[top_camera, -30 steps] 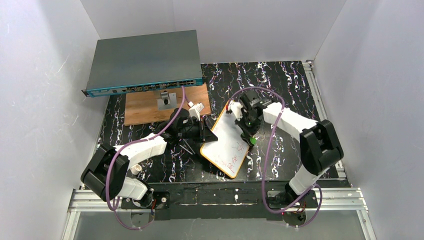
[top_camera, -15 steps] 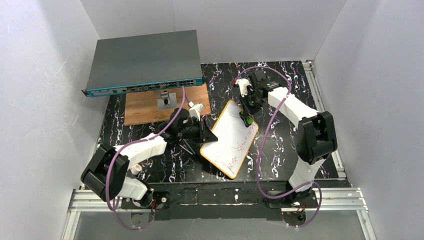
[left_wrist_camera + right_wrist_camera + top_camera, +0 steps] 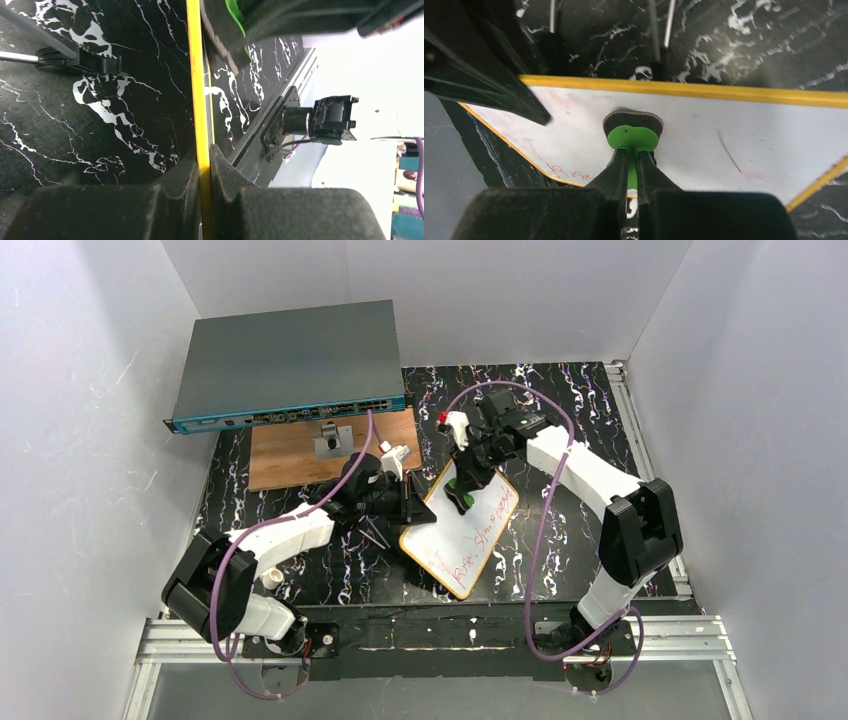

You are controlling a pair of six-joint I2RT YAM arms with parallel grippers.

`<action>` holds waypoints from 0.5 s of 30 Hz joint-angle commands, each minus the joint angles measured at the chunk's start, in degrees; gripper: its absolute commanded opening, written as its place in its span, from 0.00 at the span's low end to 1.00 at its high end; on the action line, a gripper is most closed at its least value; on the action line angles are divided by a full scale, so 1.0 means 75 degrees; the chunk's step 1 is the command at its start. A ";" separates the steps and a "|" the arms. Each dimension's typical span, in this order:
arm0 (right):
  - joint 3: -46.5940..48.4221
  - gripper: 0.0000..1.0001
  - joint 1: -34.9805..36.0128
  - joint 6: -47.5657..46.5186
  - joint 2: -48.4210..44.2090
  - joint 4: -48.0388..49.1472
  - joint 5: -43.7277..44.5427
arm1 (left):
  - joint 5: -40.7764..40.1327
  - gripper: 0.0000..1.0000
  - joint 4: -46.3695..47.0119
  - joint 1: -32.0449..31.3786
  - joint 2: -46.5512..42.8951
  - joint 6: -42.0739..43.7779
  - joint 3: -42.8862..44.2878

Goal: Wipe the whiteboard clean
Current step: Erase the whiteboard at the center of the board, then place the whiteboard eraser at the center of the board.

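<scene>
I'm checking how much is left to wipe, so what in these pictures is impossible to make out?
- The red handwriting on the white, orange-rimmed whiteboard: only roughly readable in the top view.
- Board's near part: right wrist view, hidden behind the right jaws.
- Board's face: left wrist view shows only its edge.
- Contact of the green eraser with the board: its dark pad hides it, right wrist view.

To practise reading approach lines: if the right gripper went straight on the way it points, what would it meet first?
The whiteboard: the green eraser held in the right gripper seems to touch its white face, though depth is unclear.
</scene>
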 commanded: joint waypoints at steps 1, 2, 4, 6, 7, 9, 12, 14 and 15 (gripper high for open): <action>-0.0360 0.01 -0.0829 -0.0708 -0.0622 -0.0508 0.0041 | 0.0421 0.00 -0.0522 -0.0214 -0.0381 0.1222 0.0557; -0.0528 0.01 -0.1130 -0.0785 -0.0864 -0.0638 0.0068 | 0.0345 0.00 -0.0670 -0.0205 -0.0463 0.1315 0.0583; -0.0962 0.01 -0.1692 -0.0970 -0.1331 -0.0873 0.0162 | 0.0263 0.00 -0.0947 -0.0191 -0.0572 0.1489 0.0663; -0.1603 0.01 -0.2091 -0.1085 -0.1742 -0.0960 0.0556 | 0.0255 0.00 -0.1217 -0.0185 -0.0597 0.1663 0.0822; -0.1928 0.01 -0.2197 -0.1096 -0.1919 -0.0938 0.0830 | 0.0254 0.00 -0.1392 -0.0190 -0.0589 0.1759 0.0924; -0.2538 0.01 -0.2281 -0.0975 -0.2080 -0.0788 0.1456 | 0.0249 0.00 -0.1697 -0.0186 -0.0611 0.1938 0.1133; -0.3193 0.03 -0.2349 -0.0528 -0.1970 -0.0330 0.2200 | 0.0105 0.00 -0.2245 -0.0191 -0.0738 0.2260 0.1459; -0.3344 0.06 -0.2372 -0.0240 -0.1739 -0.0084 0.2446 | -0.0029 0.00 -0.2673 -0.0184 -0.0860 0.2495 0.1637; -0.3353 0.09 -0.2387 -0.0106 -0.1627 0.0017 0.2459 | -0.0091 0.00 -0.2841 -0.0190 -0.0931 0.2594 0.1724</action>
